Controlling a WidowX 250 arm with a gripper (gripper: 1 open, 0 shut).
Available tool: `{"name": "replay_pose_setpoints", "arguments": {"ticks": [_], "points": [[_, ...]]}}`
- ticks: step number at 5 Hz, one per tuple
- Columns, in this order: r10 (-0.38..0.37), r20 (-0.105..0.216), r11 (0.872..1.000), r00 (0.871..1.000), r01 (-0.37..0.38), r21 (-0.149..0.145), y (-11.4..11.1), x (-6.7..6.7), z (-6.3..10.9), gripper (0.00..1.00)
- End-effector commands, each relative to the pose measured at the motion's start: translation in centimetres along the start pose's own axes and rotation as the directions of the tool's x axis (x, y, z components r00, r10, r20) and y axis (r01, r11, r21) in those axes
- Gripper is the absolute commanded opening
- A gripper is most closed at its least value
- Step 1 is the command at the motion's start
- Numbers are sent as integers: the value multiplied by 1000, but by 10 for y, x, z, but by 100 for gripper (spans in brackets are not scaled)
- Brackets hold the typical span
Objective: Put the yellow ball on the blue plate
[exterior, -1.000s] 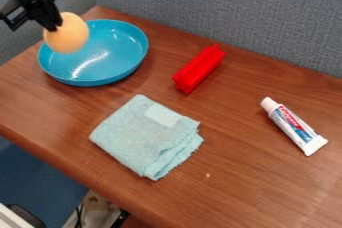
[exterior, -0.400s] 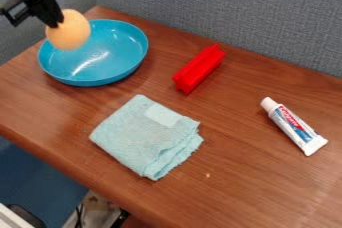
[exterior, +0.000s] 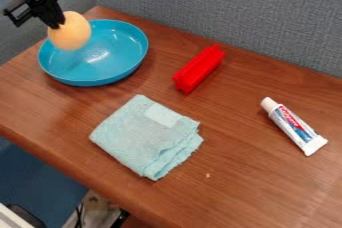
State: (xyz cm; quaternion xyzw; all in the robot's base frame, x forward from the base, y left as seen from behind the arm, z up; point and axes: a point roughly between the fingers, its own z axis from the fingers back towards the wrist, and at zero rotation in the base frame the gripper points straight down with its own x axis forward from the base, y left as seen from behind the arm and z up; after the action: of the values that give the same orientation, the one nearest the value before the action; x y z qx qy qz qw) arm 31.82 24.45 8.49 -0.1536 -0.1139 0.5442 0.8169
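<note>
Yellow ball over the blue plate

The orange-yellow egg-shaped ball (exterior: 67, 32) hangs over the far-left part of the glossy, round blue plate (exterior: 107, 60).

My pincer (exterior: 54, 20) has shifted only slightly since a second ago: it now sits a touch higher and a hair farther right in the camera view, and the ball (exterior: 67, 33) pinched in it has come along (my fingers are as tight on it as before). The ball has edged a little inward from the plate's (exterior: 118, 60) left rim, near the tabletop's far left corner, and it hides a bit less of that rim.
</note>
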Motion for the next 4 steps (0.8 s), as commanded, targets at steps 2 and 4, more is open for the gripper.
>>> {"name": "replay_pose_setpoints", "arguments": {"ticks": [2, 4], "points": [[-26, 38, 1000, 999, 27, -13, -7, 24, 2, 0], [-70, 42, 998, 997, 70, -5, -6, 27, -14, 0]]}}
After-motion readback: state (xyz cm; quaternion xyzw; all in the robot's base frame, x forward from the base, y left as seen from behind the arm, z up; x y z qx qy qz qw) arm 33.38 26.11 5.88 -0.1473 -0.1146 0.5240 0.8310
